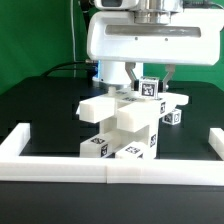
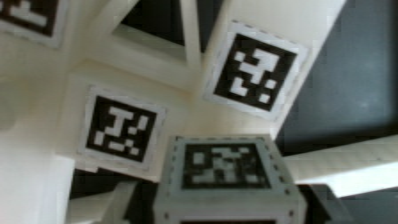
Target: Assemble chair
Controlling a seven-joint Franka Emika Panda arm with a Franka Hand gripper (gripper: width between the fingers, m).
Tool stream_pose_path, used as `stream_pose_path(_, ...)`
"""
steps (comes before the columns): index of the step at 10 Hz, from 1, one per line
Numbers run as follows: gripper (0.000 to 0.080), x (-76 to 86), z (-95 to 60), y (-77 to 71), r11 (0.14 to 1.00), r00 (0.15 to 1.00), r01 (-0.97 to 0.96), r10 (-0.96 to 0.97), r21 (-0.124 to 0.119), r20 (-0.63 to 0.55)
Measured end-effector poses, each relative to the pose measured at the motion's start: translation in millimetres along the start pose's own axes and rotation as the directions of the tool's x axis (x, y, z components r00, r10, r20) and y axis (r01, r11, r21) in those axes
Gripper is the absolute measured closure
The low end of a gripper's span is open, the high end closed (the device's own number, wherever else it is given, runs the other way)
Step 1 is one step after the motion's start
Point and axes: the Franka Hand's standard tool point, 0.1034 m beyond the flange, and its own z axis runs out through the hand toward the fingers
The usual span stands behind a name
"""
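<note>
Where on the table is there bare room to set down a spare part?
Bare black table lies on the exterior view's left, between the chair stack and the border wall, and likewise on its right. The middle is crowded: the stack stands close to the front wall, with the gripper directly above it.

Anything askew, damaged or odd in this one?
Nothing is spilled or broken. The chunky white plastic chair stack sits skewed to the low white border wall, and one white slab juts out toward the exterior view's left, possibly just mid-assembly.
</note>
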Motion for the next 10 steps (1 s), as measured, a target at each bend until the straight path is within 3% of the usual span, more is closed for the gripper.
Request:
stream_pose_path(5,0.0525,-0.1,0.0,-0.2,0.95,0.95,-0.313,0.313,0.001,0.001)
stream_pose_path(10,0.0525,-0.9,0.4,-2.8,0.815,0.815,-0.58,0.58,0.008,0.008)
